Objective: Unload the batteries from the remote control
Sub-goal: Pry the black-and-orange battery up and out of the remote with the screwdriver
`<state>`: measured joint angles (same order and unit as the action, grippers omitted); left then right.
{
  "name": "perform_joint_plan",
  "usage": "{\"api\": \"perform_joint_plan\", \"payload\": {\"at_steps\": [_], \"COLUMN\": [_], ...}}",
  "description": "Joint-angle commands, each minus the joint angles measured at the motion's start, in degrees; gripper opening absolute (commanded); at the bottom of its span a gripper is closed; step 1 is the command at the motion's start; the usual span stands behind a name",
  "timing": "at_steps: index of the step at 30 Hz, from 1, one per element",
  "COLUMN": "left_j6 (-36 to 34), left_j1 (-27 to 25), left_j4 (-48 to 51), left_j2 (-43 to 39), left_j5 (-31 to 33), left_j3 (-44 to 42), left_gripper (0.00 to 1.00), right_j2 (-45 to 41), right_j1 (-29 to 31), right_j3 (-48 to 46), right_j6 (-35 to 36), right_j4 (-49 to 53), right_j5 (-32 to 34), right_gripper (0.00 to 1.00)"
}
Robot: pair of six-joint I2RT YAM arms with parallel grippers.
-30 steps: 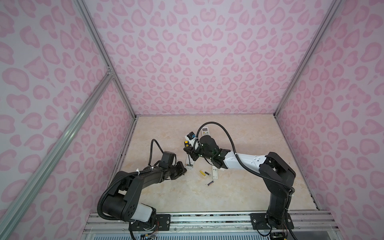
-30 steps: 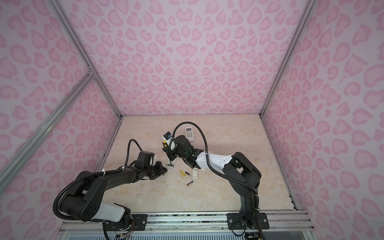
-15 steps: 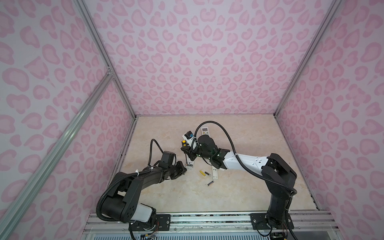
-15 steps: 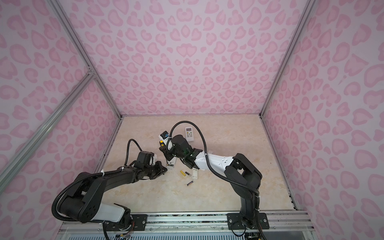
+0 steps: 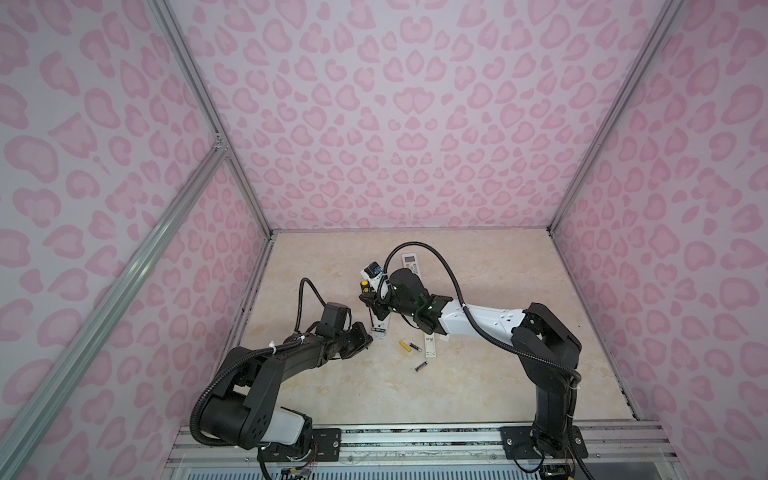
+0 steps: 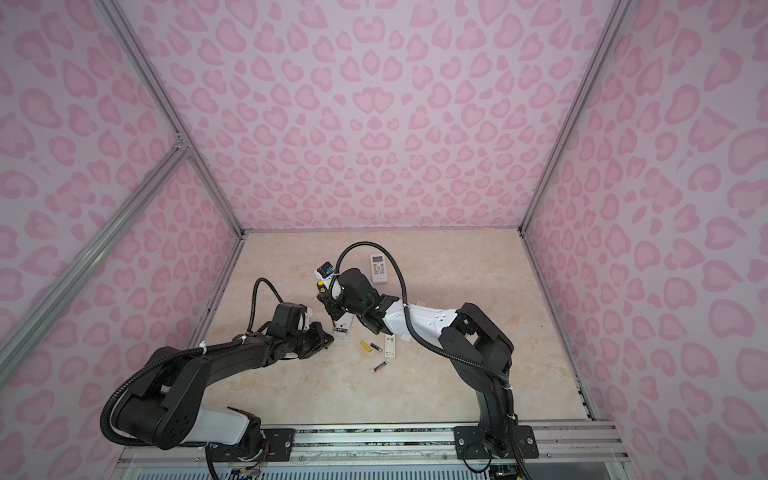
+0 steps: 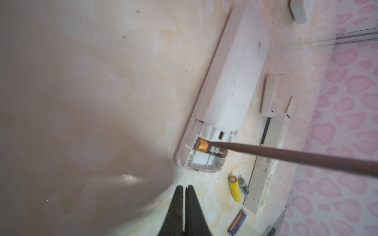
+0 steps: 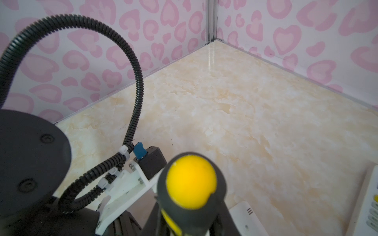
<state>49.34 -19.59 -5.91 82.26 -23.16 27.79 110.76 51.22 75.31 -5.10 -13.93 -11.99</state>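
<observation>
Marbled beige worktop (image 5: 478, 374) carries everything. Left gripper (image 7: 185, 187), closed and empty, hovers just beside the open bay of the remote (image 7: 231, 85), where one battery (image 7: 211, 150) sits; the screwdriver (image 7: 286, 156) clamped in the right gripper (image 5: 371, 300) touches it. Three loose batteries (image 7: 235, 189) lie nearby.

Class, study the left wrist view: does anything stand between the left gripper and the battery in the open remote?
Yes. The remote's end wall lies between the shut left gripper and the battery, and the screwdriver shaft crosses the battery.
</observation>
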Motion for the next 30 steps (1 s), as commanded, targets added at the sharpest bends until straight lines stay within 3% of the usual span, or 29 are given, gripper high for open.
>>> {"api": "perform_joint_plan", "payload": {"at_steps": [1,11,19,30], "left_j6": [-0.7,-0.8,3.1,4.5], "left_j1": [0.1,0.1,0.1,0.0], "left_j4": [-0.3,-0.3,-6.1,-6.9], "left_j2": [0.2,0.7,0.2,-1.0], "left_j5": [0.2,0.0,1.1,1.7], "left_j3": [0.2,0.0,-2.2,-2.2], "left_gripper": [0.10,0.10,0.12,0.16], "right_j2": [0.9,0.2,-2.2,-3.2], "right_j1": [0.2,2.3,4.8,5.3], "right_j3": [-0.2,-2.5,-6.8,-8.8], "right_j6": [0.9,1.8,1.5,0.1], "right_j4": [0.3,0.0,-1.6,-3.0], "right_j5": [0.8,4.2,13.3,12.7], "right_gripper": [0.00,0.00,0.00,0.00]}}
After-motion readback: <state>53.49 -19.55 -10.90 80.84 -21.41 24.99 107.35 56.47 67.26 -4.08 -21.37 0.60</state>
